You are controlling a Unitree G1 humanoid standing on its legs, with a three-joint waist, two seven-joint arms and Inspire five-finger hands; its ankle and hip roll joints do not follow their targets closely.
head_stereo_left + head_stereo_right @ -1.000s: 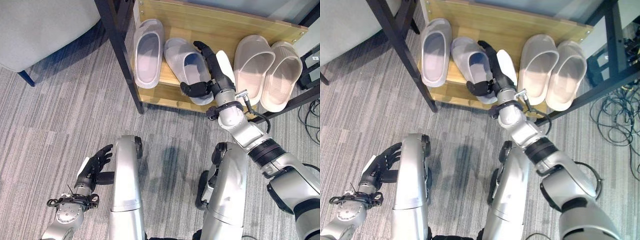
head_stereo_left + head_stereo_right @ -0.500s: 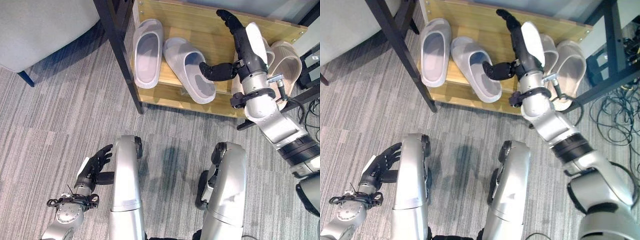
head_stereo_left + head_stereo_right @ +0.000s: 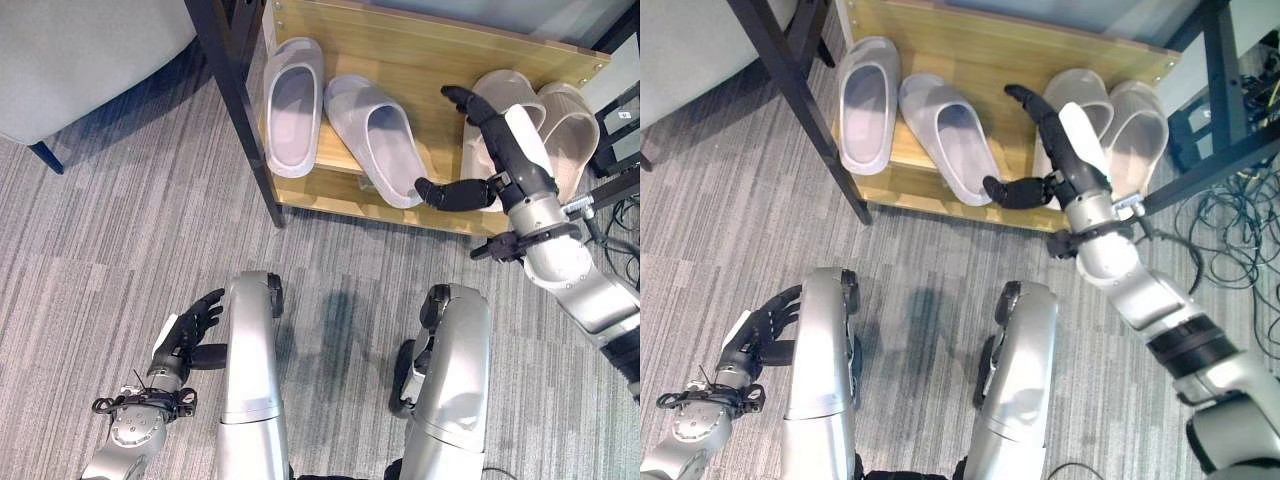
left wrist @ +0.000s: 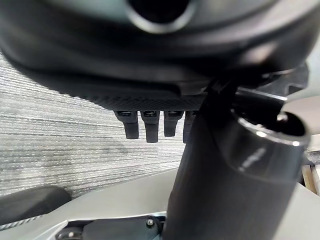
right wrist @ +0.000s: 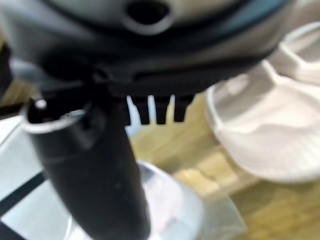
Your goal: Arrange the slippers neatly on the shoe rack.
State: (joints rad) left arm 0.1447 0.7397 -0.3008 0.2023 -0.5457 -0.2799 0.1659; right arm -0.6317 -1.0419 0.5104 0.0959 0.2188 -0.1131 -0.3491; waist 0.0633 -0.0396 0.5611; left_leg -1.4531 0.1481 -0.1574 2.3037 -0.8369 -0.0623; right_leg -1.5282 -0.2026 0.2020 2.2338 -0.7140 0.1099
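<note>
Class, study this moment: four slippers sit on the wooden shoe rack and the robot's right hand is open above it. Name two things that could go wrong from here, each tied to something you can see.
1. The second grey slipper lies askew, its heel over the rack's front edge; a nudge might tip it onto the floor.
2. The open right hand hovers over the beige pair; lowering carelessly could knock those tidy slippers apart.

The left hand hangs idle, beside the left leg.
</note>
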